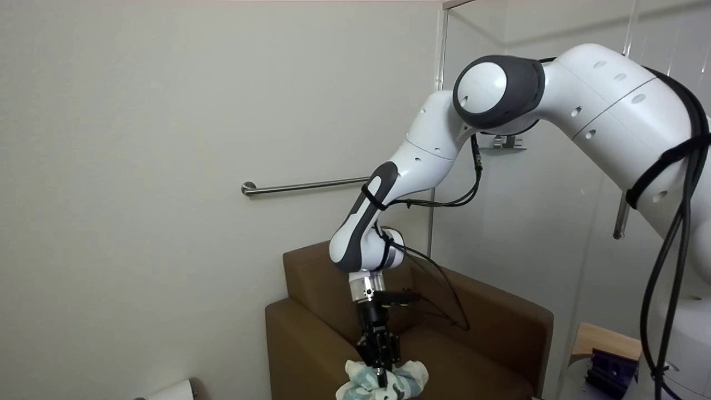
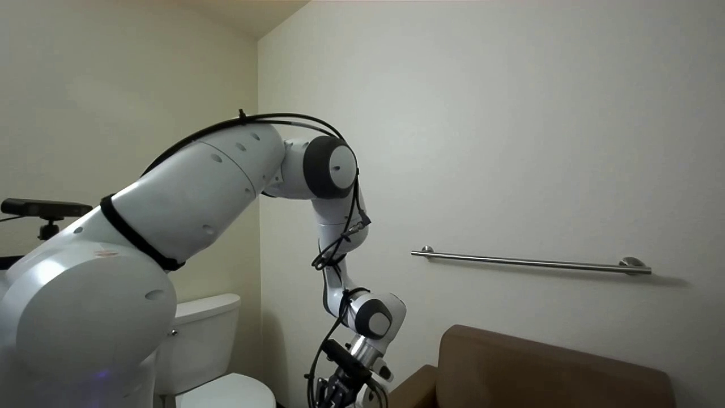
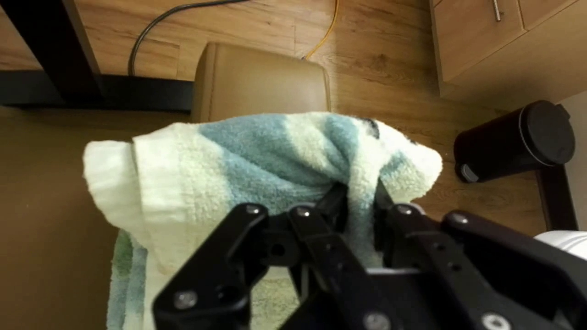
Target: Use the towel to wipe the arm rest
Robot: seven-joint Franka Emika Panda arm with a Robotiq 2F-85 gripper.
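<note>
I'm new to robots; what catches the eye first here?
Probably the big white arm, bending across both exterior views. Next, in the wrist view, the blue-and-white towel pinched in the black claw, partly hiding a brown armrest. A toilet behind the arm in an exterior view may surprise too.

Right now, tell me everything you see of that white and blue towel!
The fluffy white and blue towel looks like terry cloth, with a green patch, dark marks and a white hem. It's bunched and creased, one fold pinched in the black jointed tool. In the wrist view it hides part of the brown, leather-looking arm rest; whether they touch is unclear.
</note>
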